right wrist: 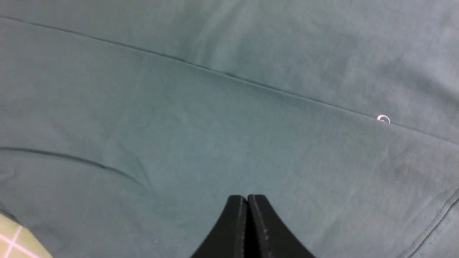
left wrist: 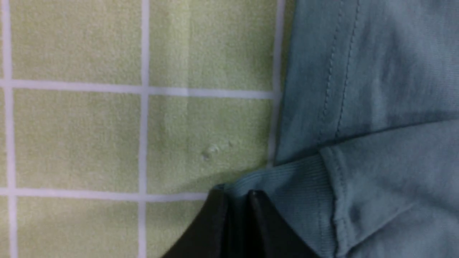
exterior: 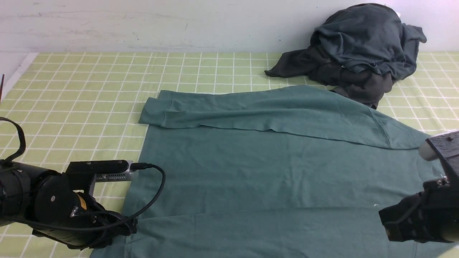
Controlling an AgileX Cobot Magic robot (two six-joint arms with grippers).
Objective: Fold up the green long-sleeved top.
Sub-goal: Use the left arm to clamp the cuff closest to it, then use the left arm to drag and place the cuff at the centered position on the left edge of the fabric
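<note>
The green long-sleeved top (exterior: 251, 172) lies flat across the checked cloth, with one sleeve (exterior: 251, 111) folded over its far side. Another sleeve lies along its near edge. In the left wrist view my left gripper (left wrist: 236, 195) stands at the top's left edge, its black fingers pinched on the ribbed cuff (left wrist: 287, 186) of that near sleeve, beside the stitched hem (left wrist: 333, 71). My left arm (exterior: 64, 208) hides this grip in the front view. My right gripper (right wrist: 247, 197) is shut with nothing in it, well above the top's fabric (right wrist: 215, 143) near its right end.
A heap of charcoal-grey and blackish garments (exterior: 358, 50) sits at the back right, touching the top's far shoulder. The yellow-green checked cloth (exterior: 89, 82) shows bare at the left and back. A pale wall (exterior: 179, 25) closes the far side.
</note>
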